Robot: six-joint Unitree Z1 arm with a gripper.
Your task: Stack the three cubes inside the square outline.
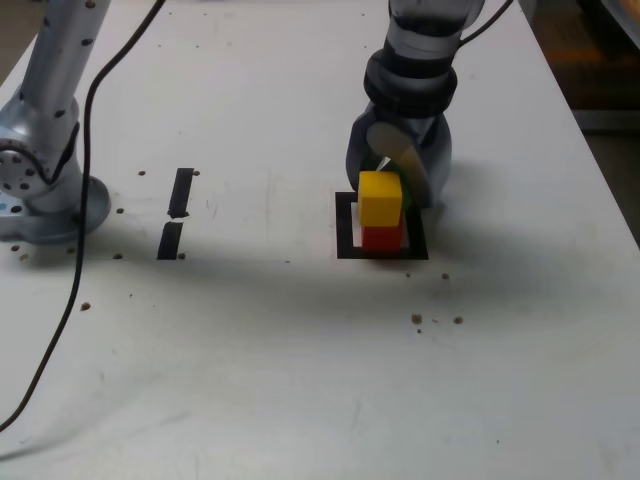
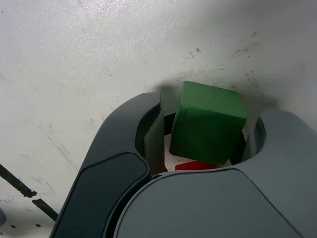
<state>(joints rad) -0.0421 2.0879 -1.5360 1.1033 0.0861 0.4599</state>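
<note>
I have the square outline (image 1: pixel 418 240) as my landmark on the white table (image 1: pixel 250 380). Inside it, in the exterior view, I see the red cube (image 1: pixel 381 238) with the yellow cube (image 1: pixel 380 198) on top of it. The gripper (image 2: pixel 210 119) is pointing down at the far side of the outline, just behind those two.

My claw stands partly open, with the green cube (image 2: pixel 208 121) between its fingers. In the wrist view I can see a gap between the cube and one finger; on the other side I can't tell whether they touch. I don't read it as a firm hold. The green cube covers part of the outline in that view, and from outside it is mostly hidden behind the yellow one. I can't tell whether it is resting on the table or raised.

Well apart from the outline, toward the exterior view's left, lie two short black strips (image 1: pixel 181 192), and beyond them a grey round-footed base (image 1: pixel 45 190) with a black cable (image 1: pixel 88 150) hanging in front
</note>
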